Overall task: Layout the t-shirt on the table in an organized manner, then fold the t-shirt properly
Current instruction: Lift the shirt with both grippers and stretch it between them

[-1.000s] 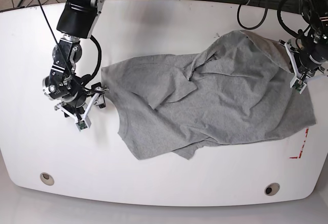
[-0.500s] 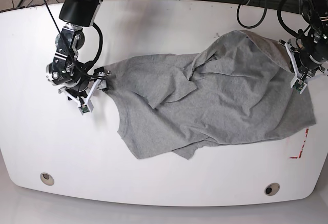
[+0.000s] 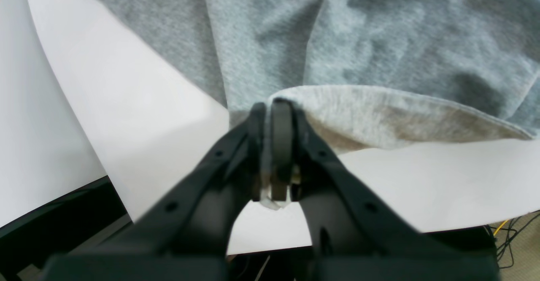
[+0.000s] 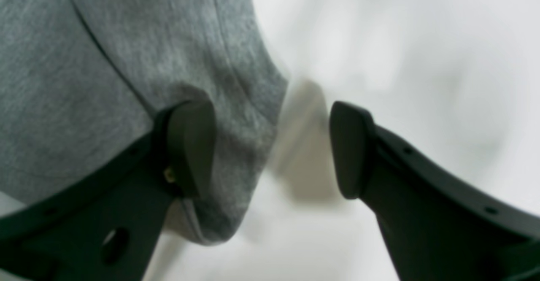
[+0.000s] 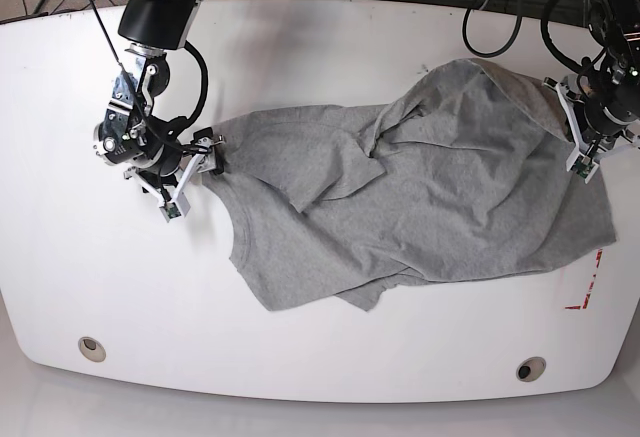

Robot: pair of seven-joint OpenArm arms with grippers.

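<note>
Left gripper [image 3: 272, 146] first: in its wrist view the jaws are pinched tight on a hem edge of the t-shirt [image 3: 358, 40], with the fabric fanning away from the pinch over the table [image 3: 126, 116].

Right wrist view: right gripper [image 4: 270, 146] is spread wide, one finger [image 4: 190, 146] lying against a rounded corner of the grey cloth, the other over bare white top. Nothing clamped.

Base view: the shirt [image 5: 420, 197] sprawls rumpled across the table's middle, a flap folded over itself, one corner near the red mark [image 5: 590, 282]. I'd say it's mid-layout, so get that open claw fully around the corner before closing, then pull both ends apart evenly and low so the wrinkles slide out.
</note>
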